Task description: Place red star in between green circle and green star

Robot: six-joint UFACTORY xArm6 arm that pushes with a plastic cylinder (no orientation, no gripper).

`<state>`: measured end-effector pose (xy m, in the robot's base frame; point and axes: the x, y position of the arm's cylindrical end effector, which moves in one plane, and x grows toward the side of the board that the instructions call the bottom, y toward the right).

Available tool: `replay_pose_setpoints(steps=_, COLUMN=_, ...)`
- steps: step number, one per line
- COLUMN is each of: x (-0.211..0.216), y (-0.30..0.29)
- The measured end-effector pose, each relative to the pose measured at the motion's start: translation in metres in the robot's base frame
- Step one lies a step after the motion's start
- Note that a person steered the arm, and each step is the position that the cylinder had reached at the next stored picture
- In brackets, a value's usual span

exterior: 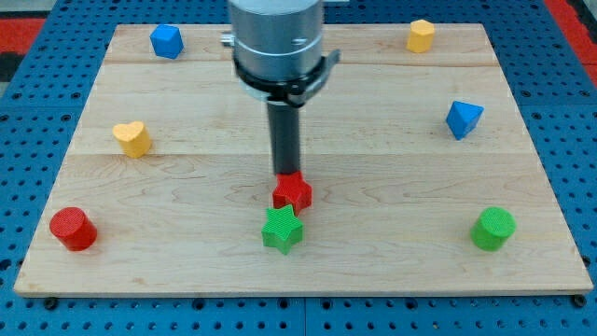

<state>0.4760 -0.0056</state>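
Observation:
The red star [293, 193] lies near the board's middle, low in the view. The green star [282, 230] sits just below it, touching or nearly touching. The green circle [492, 229] stands far to the view's right, near the bottom right corner. My tip [284, 175] is at the red star's upper edge, on its top-left side, touching it. The rod comes straight down from the arm's grey body at the view's top.
A red cylinder [73, 229] stands at the bottom left. A yellow heart [132, 138] lies at the left. A blue block [167, 41] is at the top left, a yellow block [421, 35] at the top right, a blue triangle [464, 119] at the right.

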Motion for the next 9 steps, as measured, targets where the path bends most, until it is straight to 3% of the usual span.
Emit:
replay_pose_setpoints(steps=2, x=0.016, y=-0.058)
replay_pose_setpoints(steps=3, x=0.030, y=-0.047)
replay_pose_setpoints(steps=7, x=0.020, y=0.095)
replay_pose_setpoints(steps=9, x=0.019, y=0.104)
